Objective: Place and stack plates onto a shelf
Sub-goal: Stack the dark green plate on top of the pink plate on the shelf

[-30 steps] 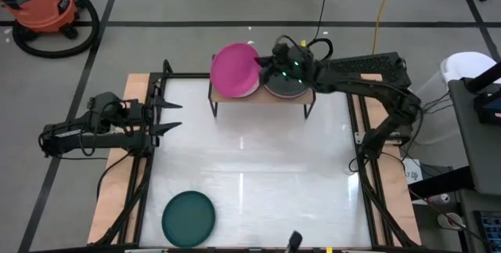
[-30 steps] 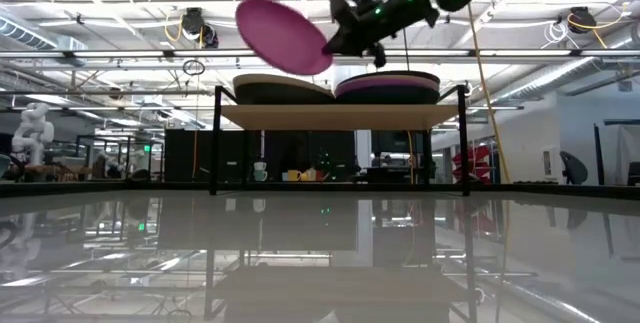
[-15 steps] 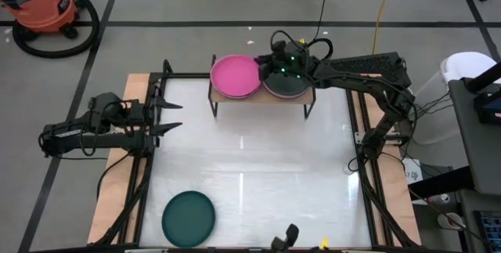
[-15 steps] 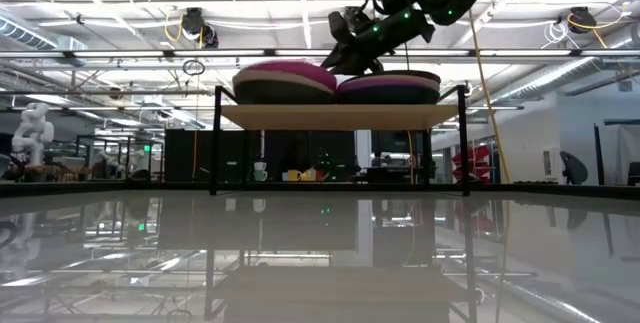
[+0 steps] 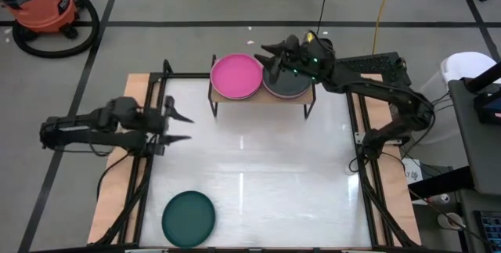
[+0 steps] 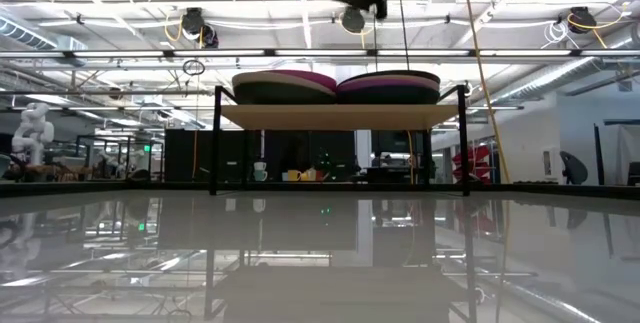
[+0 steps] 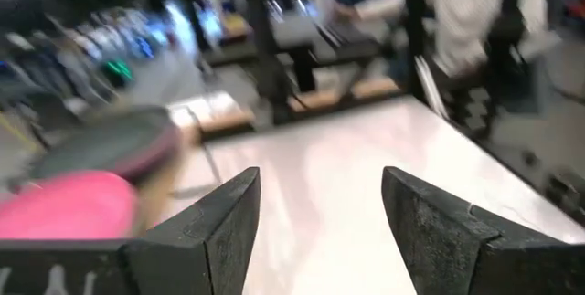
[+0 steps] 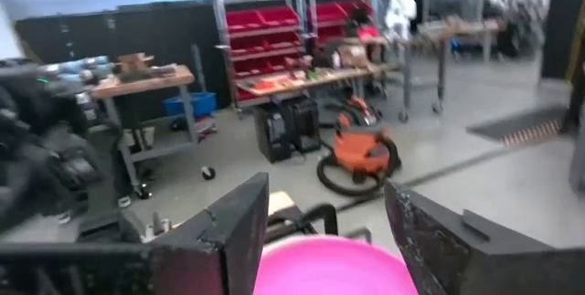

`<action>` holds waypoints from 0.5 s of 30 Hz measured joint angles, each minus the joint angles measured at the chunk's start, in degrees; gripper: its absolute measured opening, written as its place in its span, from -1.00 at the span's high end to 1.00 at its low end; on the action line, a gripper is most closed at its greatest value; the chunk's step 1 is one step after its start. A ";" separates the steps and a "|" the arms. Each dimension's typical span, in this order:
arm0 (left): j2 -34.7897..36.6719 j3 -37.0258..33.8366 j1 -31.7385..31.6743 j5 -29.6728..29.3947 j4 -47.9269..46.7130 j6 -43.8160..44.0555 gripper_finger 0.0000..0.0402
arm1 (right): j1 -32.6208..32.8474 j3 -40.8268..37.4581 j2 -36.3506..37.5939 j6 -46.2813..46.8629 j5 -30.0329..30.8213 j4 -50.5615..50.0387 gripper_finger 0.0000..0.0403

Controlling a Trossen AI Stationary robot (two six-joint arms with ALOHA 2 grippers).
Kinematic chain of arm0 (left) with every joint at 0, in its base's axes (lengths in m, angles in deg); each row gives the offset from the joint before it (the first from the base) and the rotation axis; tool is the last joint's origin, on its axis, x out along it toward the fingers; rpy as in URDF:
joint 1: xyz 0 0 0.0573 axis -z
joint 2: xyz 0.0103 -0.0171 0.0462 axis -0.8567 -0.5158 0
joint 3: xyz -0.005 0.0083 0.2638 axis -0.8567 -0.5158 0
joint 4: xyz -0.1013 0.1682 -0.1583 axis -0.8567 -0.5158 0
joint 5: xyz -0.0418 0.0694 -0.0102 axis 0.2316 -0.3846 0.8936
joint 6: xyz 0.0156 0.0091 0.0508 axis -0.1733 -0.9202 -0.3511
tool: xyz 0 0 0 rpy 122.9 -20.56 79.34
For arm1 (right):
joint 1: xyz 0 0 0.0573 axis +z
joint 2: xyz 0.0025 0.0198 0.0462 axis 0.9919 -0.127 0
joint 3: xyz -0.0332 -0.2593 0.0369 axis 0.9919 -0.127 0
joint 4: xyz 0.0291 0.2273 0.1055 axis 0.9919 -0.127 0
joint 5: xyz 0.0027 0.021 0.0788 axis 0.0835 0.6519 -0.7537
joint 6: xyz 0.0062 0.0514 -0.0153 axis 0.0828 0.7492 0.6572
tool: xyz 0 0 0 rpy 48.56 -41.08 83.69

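High view: magenta plate (image 5: pixel 237 76) released onto shelf (image 5: pixel 258 99); right gripper (image 5: pixel 273 56) fingers spread, lifted away.

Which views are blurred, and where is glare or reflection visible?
Left wrist view: motion blur smears the magenta plate. Right wrist view: slightly soft. Low view: the glossy table mirrors the ceiling lights and the shelf. High view: sharp, with faint streaks on the table.

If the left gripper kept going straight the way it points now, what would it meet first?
The left gripper, open and empty, points across the bare white tabletop toward the right arm's side. In the high view nothing lies in that line: the shelf sits off to one side, the teal plate to the other. The way looks free, though height is unclear.
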 joint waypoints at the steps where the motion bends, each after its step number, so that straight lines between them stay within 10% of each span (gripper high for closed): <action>1: -1.57 0.00 1.12 -0.03 -0.56 -0.15 -0.17 | 0.73 0.00 0.86 -1.21 0.04 -0.09 0.02; 15: -25.79 0.00 16.03 -6.06 -1.95 1.07 -0.17 | 11.61 -0.07 4.64 -12.67 0.36 -8.65 0.03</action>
